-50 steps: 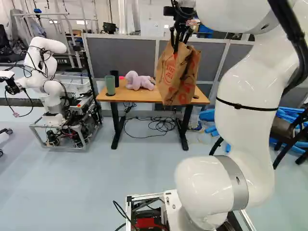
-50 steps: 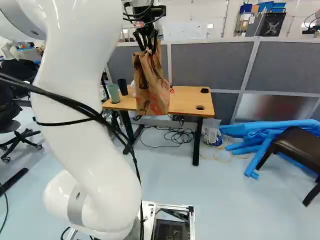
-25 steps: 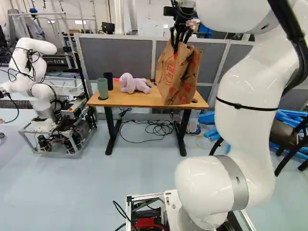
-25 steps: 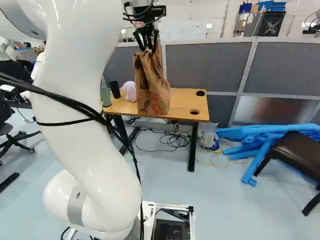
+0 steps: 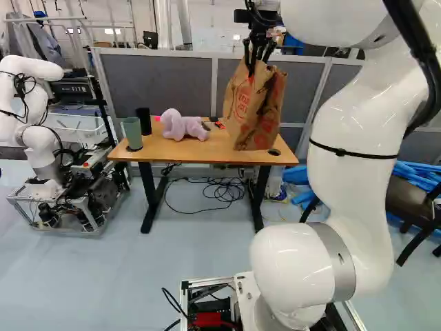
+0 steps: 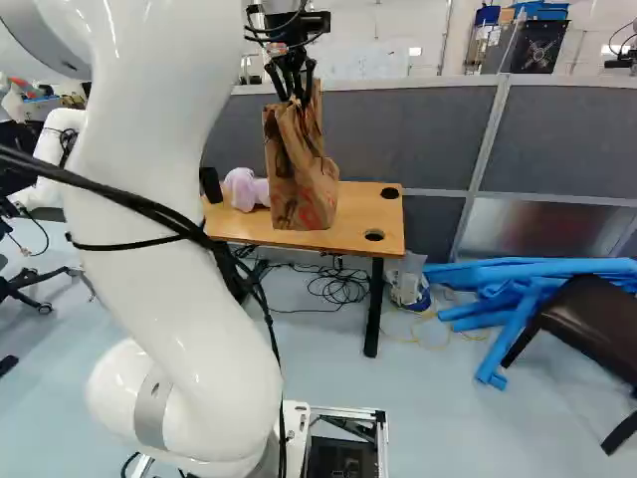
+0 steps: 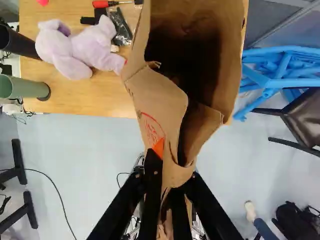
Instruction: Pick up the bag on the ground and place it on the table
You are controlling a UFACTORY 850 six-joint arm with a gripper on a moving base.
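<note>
The white arm [image 5: 355,131] rises from its lowest joint [image 5: 303,272] at the bottom right of the left base view, bulges toward the right edge, then crosses the upper right. In the right base view it fills the left side, leaning toward the upper left corner. The black gripper [image 5: 252,67] hangs fingers-down, high in the upper middle of both base views. In the wrist view its 2 fingers are drawn close together in a pinching grip, 1 orange pad [image 7: 158,148] partly showing.
</note>
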